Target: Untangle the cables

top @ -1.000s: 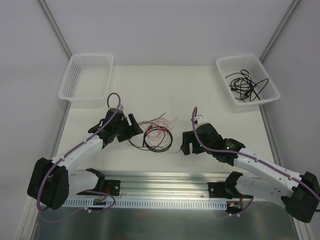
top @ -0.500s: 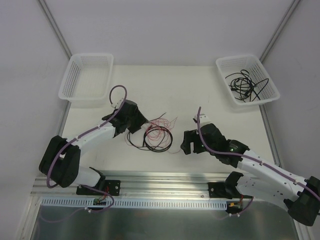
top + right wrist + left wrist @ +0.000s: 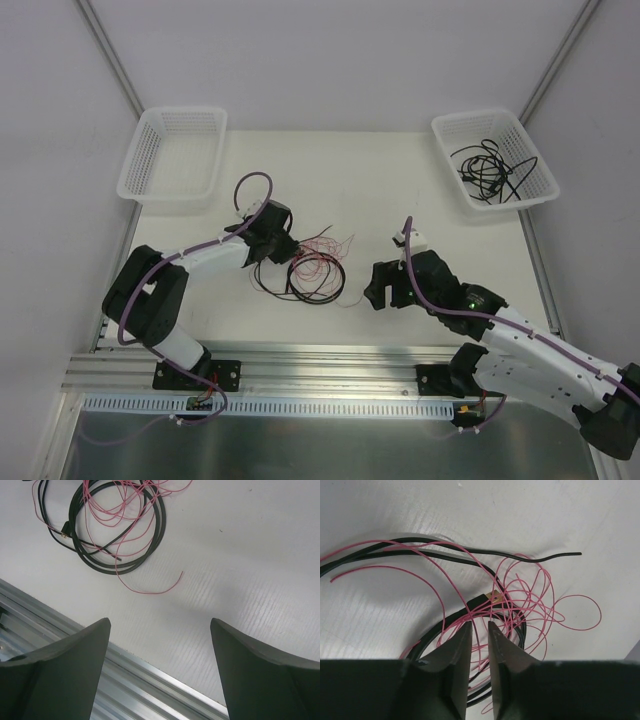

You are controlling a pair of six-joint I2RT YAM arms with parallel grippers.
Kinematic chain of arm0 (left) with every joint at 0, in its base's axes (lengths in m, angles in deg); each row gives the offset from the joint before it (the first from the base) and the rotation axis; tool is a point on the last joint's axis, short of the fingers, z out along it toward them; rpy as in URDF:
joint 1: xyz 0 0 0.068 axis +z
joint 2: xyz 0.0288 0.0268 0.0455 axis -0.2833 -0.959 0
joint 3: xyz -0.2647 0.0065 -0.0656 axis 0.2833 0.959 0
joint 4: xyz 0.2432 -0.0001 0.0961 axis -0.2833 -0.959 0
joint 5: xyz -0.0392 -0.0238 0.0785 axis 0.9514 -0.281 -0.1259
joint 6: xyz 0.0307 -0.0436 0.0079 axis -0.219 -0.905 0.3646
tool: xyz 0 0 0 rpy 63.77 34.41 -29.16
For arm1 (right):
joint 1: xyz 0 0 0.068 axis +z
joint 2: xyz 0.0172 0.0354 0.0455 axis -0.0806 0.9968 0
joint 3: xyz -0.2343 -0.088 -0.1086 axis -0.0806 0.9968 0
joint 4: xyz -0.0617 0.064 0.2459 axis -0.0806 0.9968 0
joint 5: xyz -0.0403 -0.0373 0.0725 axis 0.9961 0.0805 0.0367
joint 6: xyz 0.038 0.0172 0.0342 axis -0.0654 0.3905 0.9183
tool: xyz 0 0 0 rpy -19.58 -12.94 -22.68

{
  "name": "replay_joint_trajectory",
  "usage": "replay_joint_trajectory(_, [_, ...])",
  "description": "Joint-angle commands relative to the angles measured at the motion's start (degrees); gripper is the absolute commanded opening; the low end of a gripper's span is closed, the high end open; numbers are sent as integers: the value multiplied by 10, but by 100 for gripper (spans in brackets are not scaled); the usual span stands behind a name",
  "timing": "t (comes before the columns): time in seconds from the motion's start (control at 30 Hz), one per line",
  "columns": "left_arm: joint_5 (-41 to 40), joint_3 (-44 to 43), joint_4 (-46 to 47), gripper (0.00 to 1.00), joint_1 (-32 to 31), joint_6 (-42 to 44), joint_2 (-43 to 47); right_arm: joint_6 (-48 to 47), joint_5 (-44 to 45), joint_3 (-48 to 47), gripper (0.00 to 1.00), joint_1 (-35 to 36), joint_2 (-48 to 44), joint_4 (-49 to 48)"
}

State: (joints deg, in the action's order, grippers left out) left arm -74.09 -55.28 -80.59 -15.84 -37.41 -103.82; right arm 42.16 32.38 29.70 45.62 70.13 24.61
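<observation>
Your left gripper (image 3: 479, 626): jaws nearly together with a slim gap, right over the tangle of black cable and pink wire (image 3: 312, 268). Pink strands cross the gap; can't tell if any is pinched. Your right gripper (image 3: 160, 622): spread wide, empty, near the tangle's right. More black cables (image 3: 490, 168) lie in the white basket (image 3: 540, 185), well apart from the tangle.

Top external: high at the near side, looking down on the whole bench (image 3: 380, 180).
Left wrist: close, facing down past its fingers (image 3: 454, 655).
Right wrist: farther back, tilted toward the tangle.
Shared: the cables (image 3: 318, 268), in all three.
</observation>
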Motion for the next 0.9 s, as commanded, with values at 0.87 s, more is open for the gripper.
replay_joint_trajectory(0.87, [213, -528, -271, 0, -17, 348, 176, 15, -9, -15, 85, 5, 5, -61])
